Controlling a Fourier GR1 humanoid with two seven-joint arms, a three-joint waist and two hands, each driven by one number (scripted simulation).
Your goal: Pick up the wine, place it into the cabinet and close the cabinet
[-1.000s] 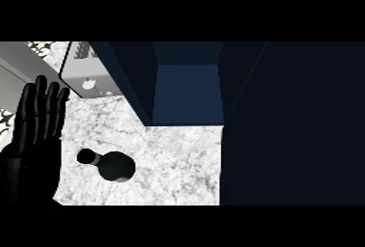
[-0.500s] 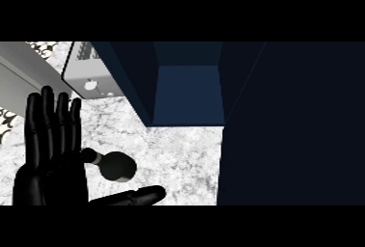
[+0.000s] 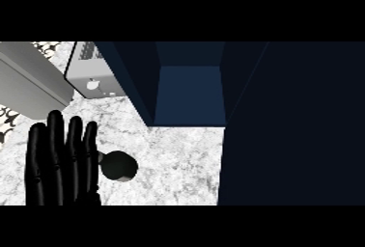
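Left hand [image 3: 61,161], fingers straight and together, lower left, shifted right; now beside wine [image 3: 119,166]; grasp pending.

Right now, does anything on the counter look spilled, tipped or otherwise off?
Nothing stands out. The wine stands upright on the counter with no spill round it, the cabinet is open, and the left hand is open beside the bottle.

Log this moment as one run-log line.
left hand: open, beside wine bottle | wine: on counter | cabinet: open | right hand: unseen
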